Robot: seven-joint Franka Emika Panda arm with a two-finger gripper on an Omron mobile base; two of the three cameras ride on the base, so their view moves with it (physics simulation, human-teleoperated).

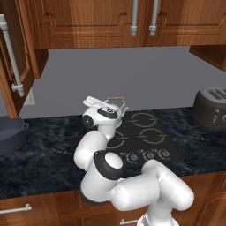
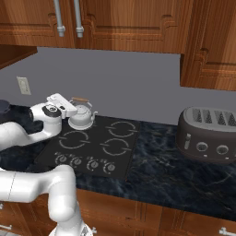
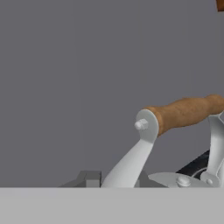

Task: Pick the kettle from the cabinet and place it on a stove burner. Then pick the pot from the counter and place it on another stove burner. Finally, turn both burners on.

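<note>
**Kettle sits at the cooktop's back corner, robot hand close beside it**

The silver kettle [image 2: 81,116] stands upright on the far left burner of the black cooktop [image 2: 99,147], near the glass's back edge and the grey wall [image 2: 129,83]. The white arm reaches forward over the counter [image 2: 161,170], its gripper [image 2: 69,109] just beside the kettle's left side, up level with its lid and handle; the jaws are clenched, and whether they pinch any part of the kettle cannot be told. In the hand view the tan wooden handle bar [image 3: 186,113] arches to the right of the finger tips, untouched. The three other burner rings lie bare, knobs along the front edge. The dark grey pot [image 1: 9,132] rests on the counter well to the left, beneath an open cabinet door [image 1: 15,57]. A toaster [image 2: 209,133] stands well right of the cooktop, with open counter between.
</note>
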